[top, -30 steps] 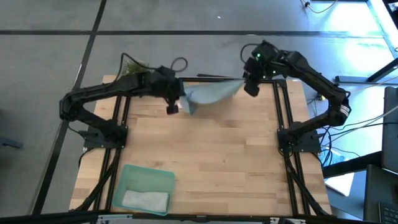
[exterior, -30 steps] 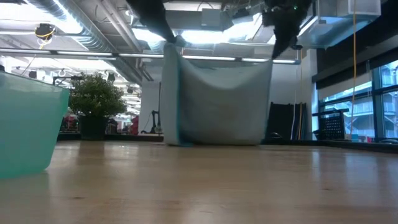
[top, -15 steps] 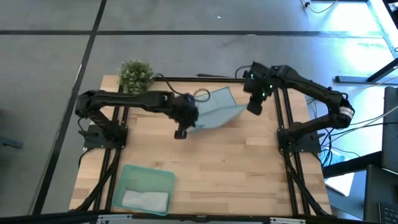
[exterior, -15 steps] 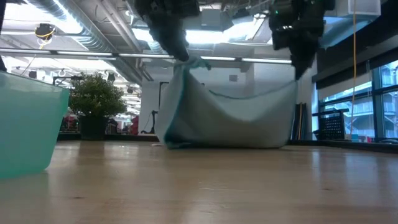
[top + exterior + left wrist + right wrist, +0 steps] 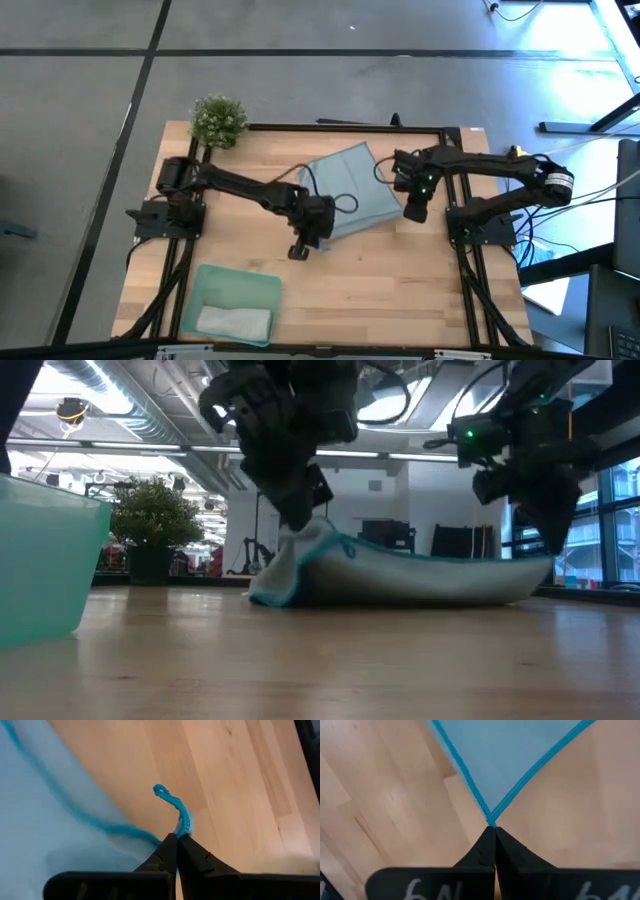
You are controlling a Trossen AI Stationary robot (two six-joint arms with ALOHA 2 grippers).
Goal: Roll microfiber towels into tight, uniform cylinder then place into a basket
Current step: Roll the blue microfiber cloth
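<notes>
The light blue towel (image 5: 345,190) lies spread at upper centre of the counter (image 5: 400,280), stretched between both arms. Left jaws (image 5: 300,247) clench its lower-left corner; right jaws (image 5: 414,213) clench its right corner.

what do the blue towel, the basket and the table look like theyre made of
Blue towel: soft matte cloth with a stitched darker blue edge; it sags between the grippers.
Basket: likely plastic, mint green and translucent, with light passing through its wall.
Table: wood, pale jointed strips with visible grain, smooth, slightly glossy.
</notes>
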